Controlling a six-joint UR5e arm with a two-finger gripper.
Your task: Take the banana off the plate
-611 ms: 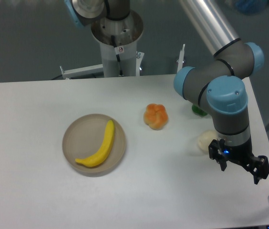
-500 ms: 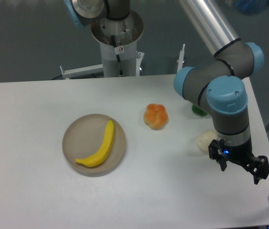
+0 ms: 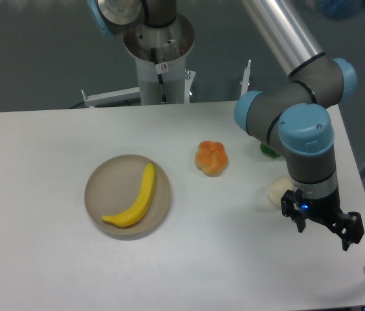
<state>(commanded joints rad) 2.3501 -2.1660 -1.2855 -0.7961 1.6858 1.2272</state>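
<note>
A bright yellow banana [image 3: 135, 199] lies curved across a round beige plate [image 3: 106, 183] at the left middle of the white table. My gripper [image 3: 323, 227] hangs far to the right, near the table's right front corner, well apart from the plate. Its two dark fingers stand spread apart with nothing between them, so it is open.
A lumpy orange fruit [image 3: 211, 157] sits right of the plate. A pale round item [image 3: 276, 191] lies just left of my wrist, and a green object [image 3: 269, 151] peeks out behind the arm. The robot base [image 3: 160, 58] stands at the back edge.
The arm and gripper have shifted very slightly to the left. The banana and plate have not moved.
</note>
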